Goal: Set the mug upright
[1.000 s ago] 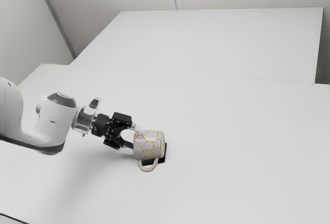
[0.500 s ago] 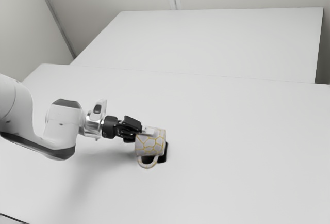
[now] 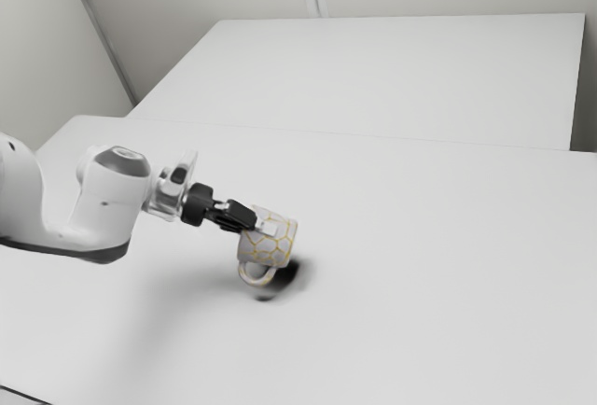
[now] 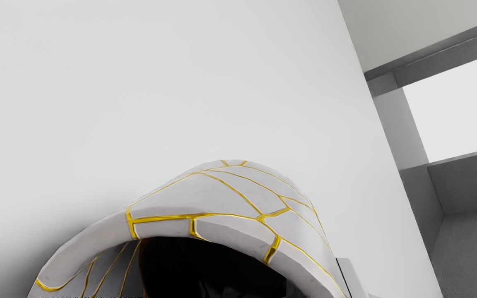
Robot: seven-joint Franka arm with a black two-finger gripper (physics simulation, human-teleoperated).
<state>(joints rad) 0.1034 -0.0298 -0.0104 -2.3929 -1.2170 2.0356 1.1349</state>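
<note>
In the exterior view my gripper (image 3: 262, 227) reaches the white, gold-lined mug (image 3: 274, 244), with a pale fingertip lying along its outside. The mug hangs tilted above the table, its mouth toward my hand and its handle (image 3: 256, 275) pointing down. From the wrist view, the mug (image 4: 230, 198) has its dark opening facing the camera. My gripper (image 4: 319, 285) is shut on its wall, one finger outside and a dark piece inside the rim. The far finger is mostly hidden.
The mug is over the white table (image 3: 420, 265), with a dark shadow beneath it. Another white table surface (image 3: 401, 78) adjoins at the back, below pale walls. A dark line crosses the exterior view's lower left corner.
The gripper has closed on the mug's wall and risen. The mug came up with it and tilted, its handle swinging toward the exterior view's left, while the shadow below spread and softened.
</note>
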